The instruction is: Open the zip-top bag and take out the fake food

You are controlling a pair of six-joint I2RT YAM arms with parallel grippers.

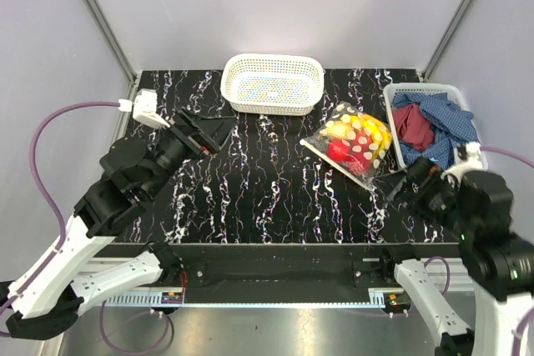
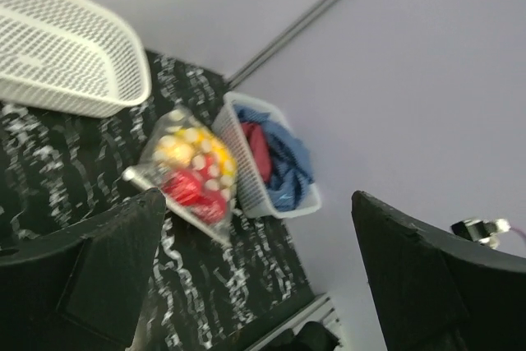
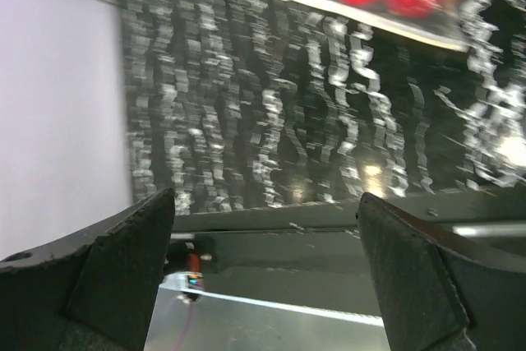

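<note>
A clear, floppy zip-top bag printed with white polka dots [image 1: 350,143] is pictured lying on the right of the black, white-veined table [image 1: 267,198]. It is packed with glossy plastic fake food [image 1: 339,150] in yellow and red. It is set just beside, and apparently against, a small white basket [image 1: 390,94] piled with red and blue cloths [image 1: 434,127]. A larger white mesh basket [image 1: 250,104] is seen at the back.

Both tools are shown with jaws spread wide and nothing held. The right gripper [image 1: 402,186] is poised near the bag's near corner. The left gripper [image 1: 215,131] is raised well apart from it on the far side of the table.

Several risks can be judged from this layout:

- **Wrong edge seized:** The flat strip along the bag's near-left edge cannot be told for certain to be the zip.
- **Mouth kept closed:** It would not open if both layers were pinched together.
- **Bag dragged:** The slack film could be pulled into the cloth basket or across the slick table if one side were tugged before the other was anchored.
- **Fruit clamped:** A bulging fruit could be gripped through the plastic instead of the film.
- **Fruit lost:** Once freed, the round pieces could be sent rolling toward the table's edge.
</note>
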